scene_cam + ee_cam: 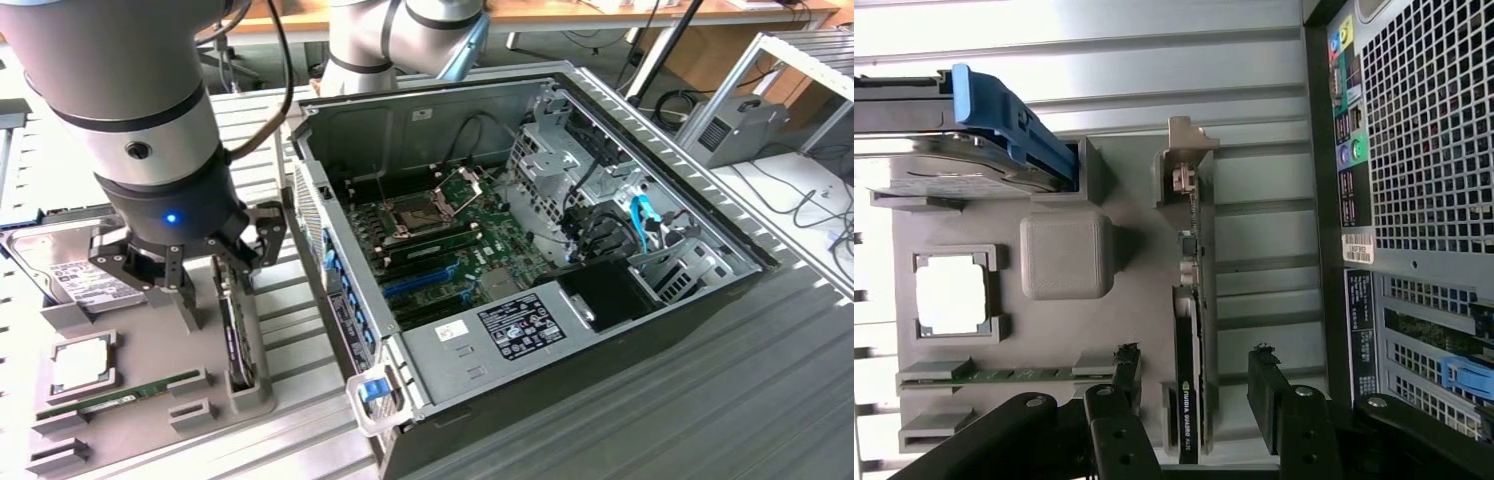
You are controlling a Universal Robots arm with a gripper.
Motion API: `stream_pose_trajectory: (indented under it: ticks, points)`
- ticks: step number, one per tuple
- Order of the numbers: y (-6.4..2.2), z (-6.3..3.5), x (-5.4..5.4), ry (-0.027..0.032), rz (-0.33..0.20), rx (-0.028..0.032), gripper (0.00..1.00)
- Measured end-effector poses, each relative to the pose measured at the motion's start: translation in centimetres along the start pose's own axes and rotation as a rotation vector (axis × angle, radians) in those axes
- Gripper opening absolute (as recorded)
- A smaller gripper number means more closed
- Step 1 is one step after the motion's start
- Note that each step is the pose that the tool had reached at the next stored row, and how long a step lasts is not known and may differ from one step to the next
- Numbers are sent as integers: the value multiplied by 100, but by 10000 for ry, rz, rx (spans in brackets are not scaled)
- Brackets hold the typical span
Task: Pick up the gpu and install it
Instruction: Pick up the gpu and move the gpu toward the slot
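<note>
Alignment looks decisive: the spread gripper (pixel 1192 358) should sit centred over the gpu (pixel 1187 320), standing edge-on in the grey holder (pixel 1139 215) beside the computer case (pixel 601 400), fingers (pixel 1116 420) apparently flanking its black body squarely.

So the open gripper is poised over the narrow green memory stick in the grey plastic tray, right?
No. The wrist view shows the open gripper poised over the slim black rectangular card with a silver metal bracket, in the grey plastic tray; the memory stick lies apart.
</note>
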State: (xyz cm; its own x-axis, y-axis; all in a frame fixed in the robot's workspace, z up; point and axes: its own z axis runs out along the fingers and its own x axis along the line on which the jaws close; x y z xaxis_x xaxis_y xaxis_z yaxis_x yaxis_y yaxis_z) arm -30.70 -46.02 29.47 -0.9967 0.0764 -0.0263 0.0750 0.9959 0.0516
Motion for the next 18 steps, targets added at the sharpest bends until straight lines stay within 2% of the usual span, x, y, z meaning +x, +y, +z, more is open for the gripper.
stream_pose_trajectory:
  ticks: [18]
  points:
    - [-4, 56, 15, 0, 0, -1, 56]
